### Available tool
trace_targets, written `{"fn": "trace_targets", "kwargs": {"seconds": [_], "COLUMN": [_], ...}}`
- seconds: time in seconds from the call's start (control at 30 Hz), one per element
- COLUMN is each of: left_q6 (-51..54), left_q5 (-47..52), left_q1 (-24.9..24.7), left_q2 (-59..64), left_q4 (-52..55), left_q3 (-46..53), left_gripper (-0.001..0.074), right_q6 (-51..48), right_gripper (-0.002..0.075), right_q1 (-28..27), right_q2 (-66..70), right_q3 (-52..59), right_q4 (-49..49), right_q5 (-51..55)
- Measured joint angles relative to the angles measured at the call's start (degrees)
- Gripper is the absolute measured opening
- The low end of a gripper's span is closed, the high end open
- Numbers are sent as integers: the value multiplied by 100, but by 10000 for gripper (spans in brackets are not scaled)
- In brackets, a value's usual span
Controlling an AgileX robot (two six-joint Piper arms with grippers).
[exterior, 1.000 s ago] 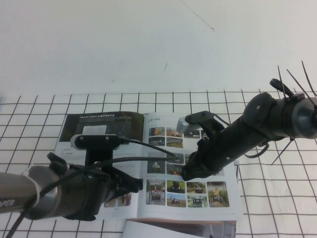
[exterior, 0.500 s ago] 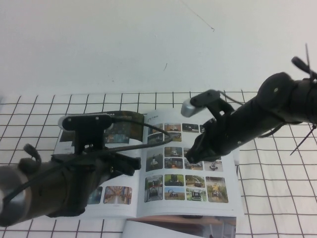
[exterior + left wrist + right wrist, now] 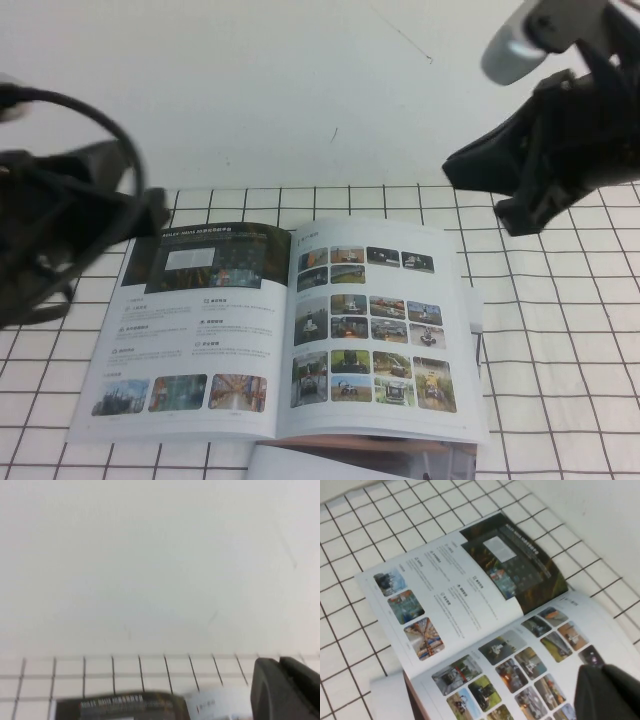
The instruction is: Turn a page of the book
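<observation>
The book (image 3: 360, 330) lies open and flat on the gridded cloth. The page (image 3: 200, 320) lies flat as its left leaf, dark banner and small photos facing up. The right leaf shows a grid of colour photos. My left gripper (image 3: 135, 215) is raised off the book's far left corner, shut and empty. My right gripper (image 3: 480, 175) hangs above and beyond the book's far right corner, shut and empty. The right wrist view shows the page (image 3: 455, 590) below my right gripper (image 3: 605, 685). The left wrist view shows the banner's edge (image 3: 115, 702) and my left gripper (image 3: 280, 680).
The white black-gridded cloth (image 3: 560, 340) covers the table up to a plain white wall (image 3: 300, 90). A white sheet (image 3: 300, 465) and a brownish edge (image 3: 370, 443) show under the book's near side.
Both arms have lifted away from the book, the left one leftwards, the right one up and to the right. The whole open spread is now uncovered.
</observation>
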Motion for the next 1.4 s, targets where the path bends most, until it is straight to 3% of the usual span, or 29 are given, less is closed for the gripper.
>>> {"fn": "trace_targets", "kwargs": {"seconds": [0.33, 0.6, 0.97, 1.2, 1.4], "left_q6": [998, 1083, 1048, 918, 893], "left_q5": [-151, 655, 2835, 3109, 3109], "left_q1": [0, 0, 0, 0, 0], "left_q2": [-2180, -2976, -2999, -2999, -2999], "left_q4": [-14, -14, 136, 172, 181], "left_q3": [60, 827, 2129, 2510, 2513], "left_gripper": [-3, -3, -3, -3, -3], "right_q6": [1264, 2345, 3610, 4359, 4434], "right_gripper": [1, 1, 1, 1, 1], "right_q1": [0, 0, 0, 0, 0], "right_q2": [-1510, -2935, -5732, -7065, -7328], "right_q3": [112, 1269, 4001, 4924, 5177], "right_q4": [-2366, -3959, -4199, -4305, -4337], "right_q5": [1583, 1512, 146, -235, -36]}}
